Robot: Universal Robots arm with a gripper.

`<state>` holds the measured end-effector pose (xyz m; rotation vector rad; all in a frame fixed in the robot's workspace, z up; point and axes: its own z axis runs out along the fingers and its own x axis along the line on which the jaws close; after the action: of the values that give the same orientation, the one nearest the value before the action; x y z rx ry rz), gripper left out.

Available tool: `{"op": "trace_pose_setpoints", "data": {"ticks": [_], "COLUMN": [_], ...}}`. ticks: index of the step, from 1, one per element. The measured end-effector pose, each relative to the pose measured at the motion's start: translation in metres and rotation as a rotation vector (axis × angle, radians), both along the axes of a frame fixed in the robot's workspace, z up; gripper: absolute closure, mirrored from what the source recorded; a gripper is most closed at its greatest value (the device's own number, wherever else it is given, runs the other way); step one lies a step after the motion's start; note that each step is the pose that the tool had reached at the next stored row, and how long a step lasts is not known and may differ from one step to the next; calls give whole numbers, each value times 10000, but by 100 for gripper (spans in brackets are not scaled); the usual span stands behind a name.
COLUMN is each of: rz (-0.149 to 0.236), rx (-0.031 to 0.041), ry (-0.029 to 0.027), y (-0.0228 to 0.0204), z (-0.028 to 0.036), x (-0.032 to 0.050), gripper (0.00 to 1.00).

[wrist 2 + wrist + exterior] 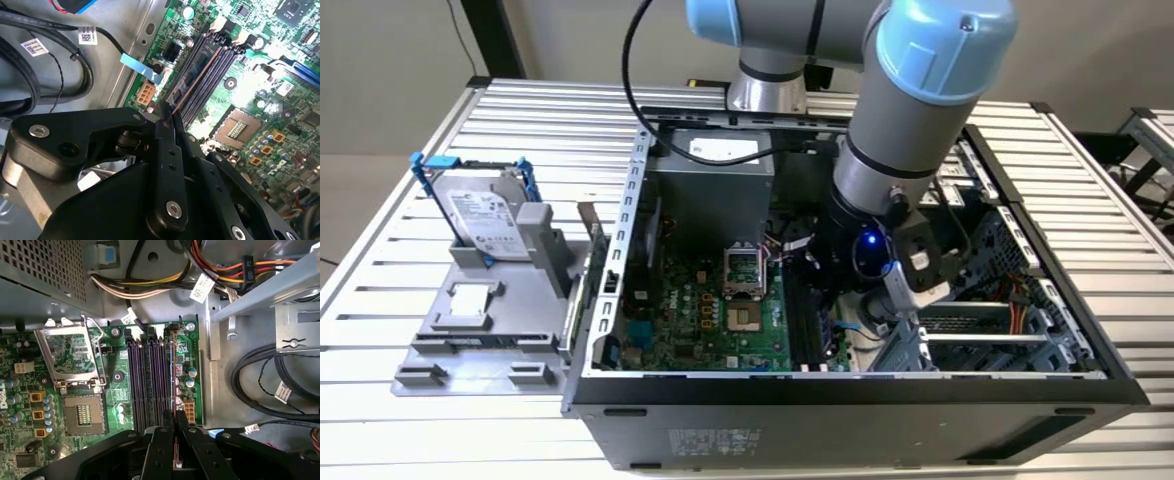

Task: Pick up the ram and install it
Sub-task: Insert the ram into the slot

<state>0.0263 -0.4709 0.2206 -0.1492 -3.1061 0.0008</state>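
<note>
The ram [173, 375] is a thin dark stick seen edge-on, with a copper-coloured edge in the second wrist view [195, 80]. My gripper [175, 422] is shut on its middle, the black fingers [167, 150] pressed against both faces. The stick lies along the outermost of the long black memory slots [147, 380], on the side next to the case's metal wall; whether it is seated or just above the slot I cannot tell. In the exterior view the arm's wrist [867, 250] reaches down into the open computer case [854, 385], over the motherboard [707, 320].
The open CPU socket [82, 415] and its raised metal frame [70, 355] lie beside the slots. Black cables [260, 390] and a wire bundle [150, 285] run close by. A silver hard drive [487, 215] stands in a grey fixture [480, 330] at the exterior view's left.
</note>
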Motion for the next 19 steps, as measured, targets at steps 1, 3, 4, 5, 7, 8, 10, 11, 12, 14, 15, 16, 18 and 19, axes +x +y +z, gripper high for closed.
{"op": "trace_pose_setpoints", "data": {"ticks": [1,3,4,5,7,8,10,11,12,14,15,16,18,19], "rz": [1,-1,-2,0,-1,-1,-1,0,1,-1,0,0,-1,-1], "rx": [0,-4,-8,-8,-6,-4,-10,-12,-16,-36,-64,-83,-191,-289], "ry": [2,9,11,14,25,29,41,49,57,69,80,87,91,91], "y": [-1,-2,-5,-10,-20,-23,-24,-24,-24,-23,-23,-20,-18,-18], "z": [-12,-39,-45,-50,-58,-60,-63,-63,-63,-50,-28,-10,14,23], "x": [0,-1,-2,-1,-1,-1,-1,0,4,6,8,10,12,11], "gripper": [100,100,100,100,100,100,100,100,100,100,100,100,100,100]}}
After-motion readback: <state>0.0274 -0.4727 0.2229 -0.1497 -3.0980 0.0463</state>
